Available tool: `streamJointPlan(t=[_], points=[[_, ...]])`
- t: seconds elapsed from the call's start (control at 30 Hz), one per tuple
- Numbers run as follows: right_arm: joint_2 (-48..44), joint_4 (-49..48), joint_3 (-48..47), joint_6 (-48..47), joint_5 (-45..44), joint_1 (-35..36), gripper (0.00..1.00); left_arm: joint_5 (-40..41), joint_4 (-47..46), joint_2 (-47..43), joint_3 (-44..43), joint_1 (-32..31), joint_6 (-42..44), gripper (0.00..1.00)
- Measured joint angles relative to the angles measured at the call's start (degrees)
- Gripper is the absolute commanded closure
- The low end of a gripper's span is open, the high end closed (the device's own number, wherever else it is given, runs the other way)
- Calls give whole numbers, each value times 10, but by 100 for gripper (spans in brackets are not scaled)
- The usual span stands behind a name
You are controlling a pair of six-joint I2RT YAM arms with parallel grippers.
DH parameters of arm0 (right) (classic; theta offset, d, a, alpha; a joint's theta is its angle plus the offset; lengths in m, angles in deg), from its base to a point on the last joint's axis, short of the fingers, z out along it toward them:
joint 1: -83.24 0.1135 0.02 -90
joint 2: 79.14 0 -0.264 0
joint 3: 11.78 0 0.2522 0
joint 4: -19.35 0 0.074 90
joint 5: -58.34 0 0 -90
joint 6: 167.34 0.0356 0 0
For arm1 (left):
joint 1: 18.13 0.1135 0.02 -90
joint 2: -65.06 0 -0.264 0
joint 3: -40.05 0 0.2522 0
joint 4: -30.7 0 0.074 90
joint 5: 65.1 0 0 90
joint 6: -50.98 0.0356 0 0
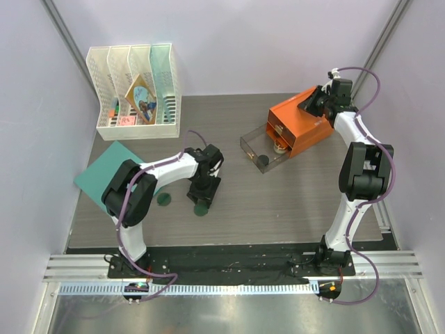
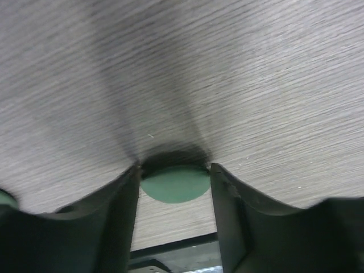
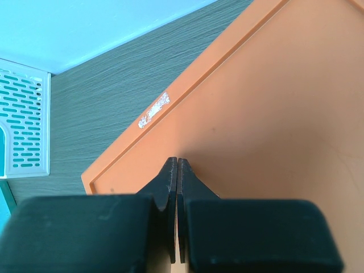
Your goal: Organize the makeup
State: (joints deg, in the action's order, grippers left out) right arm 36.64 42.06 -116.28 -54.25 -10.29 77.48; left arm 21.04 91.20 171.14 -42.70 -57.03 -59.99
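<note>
Left wrist view: left claw (image 2: 175,168) is low over the table (image 2: 256,85), astride one green disc (image 2: 175,185).
Left claw state: jaws set to disc width, fingers (image 2: 230,210) meeting the rim on both sides with no gap visible. Reads as a pinch on the disc, which looks to be at table level.
Risk, grip: hold is on a thin rim only. My read is that any tilt or uneven squeeze lets the disc flip up or squirt out forward.
Risk, table: tips sit right at the surface, so going lower would scrape or stall them.
Second disc (image 1: 164,200): near the claw, on its left, lying flat. A sideways swing on lift-off could knock it.
Teal sheet (image 1: 104,174): further left, past that disc, not makeup. Leave it.
Clear drawer (image 1: 249,147): well apart, to the claw's right and beyond it, pulled out of the orange box (image 3: 273,114). Black jar (image 1: 264,161) and tan compact (image 1: 279,145) are inside.
Risk, carry: long traverse with a marginal pinch, so a drop mid-way is the likely failure. A drop into the drawer could land on the jar.
Right claw (image 3: 178,165): jaws fully together, holding nothing, tips at the box top. Can't tell if they touch it.
Risk, box: if it isn't pressing down, the box may shift when the drawer gets bumped.
White organizer (image 1: 135,129): farthest, beyond and left of the left claw. Printed cards inside, print too small to read.
Writing: none legible. A white scuffed patch (image 3: 153,110) on the box lid carries no text.
</note>
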Motion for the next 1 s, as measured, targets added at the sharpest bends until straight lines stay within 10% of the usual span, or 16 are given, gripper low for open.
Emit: streamJointPlan(t=[0.37,1.0], points=[[0,0,0,0,0,0,99,-12,42,31,-34,-5,1,95],[1,-1,0,0,3,-1,99,-86,-28,172,-457,-13,-56,100]])
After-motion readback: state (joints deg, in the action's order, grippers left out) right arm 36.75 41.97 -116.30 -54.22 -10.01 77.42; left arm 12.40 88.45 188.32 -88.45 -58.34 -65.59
